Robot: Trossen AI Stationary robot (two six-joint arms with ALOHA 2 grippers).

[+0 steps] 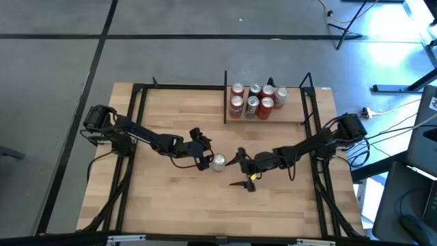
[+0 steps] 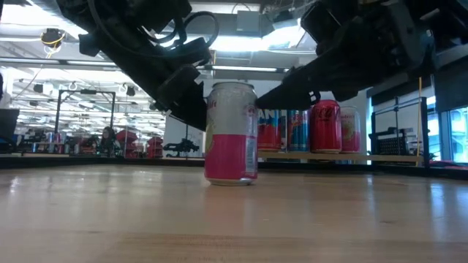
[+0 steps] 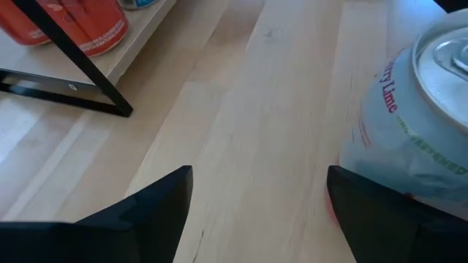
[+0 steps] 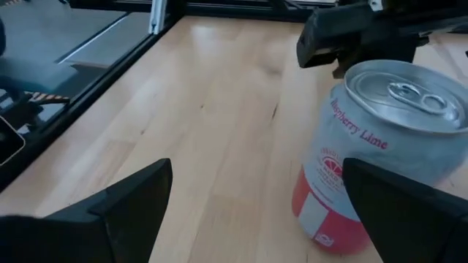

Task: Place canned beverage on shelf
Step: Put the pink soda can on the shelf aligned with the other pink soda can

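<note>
Both claws spread beside upright can, untouched; needed right gripper centred round body before closing, left gripper kept clear.

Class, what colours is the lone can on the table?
Can: pale top, pink base; low view.

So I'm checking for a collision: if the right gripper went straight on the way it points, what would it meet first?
Probably the can, standing upright just off its right finger; the right gripper is open. Beyond is the left gripper. Depth is uncertain.
</note>
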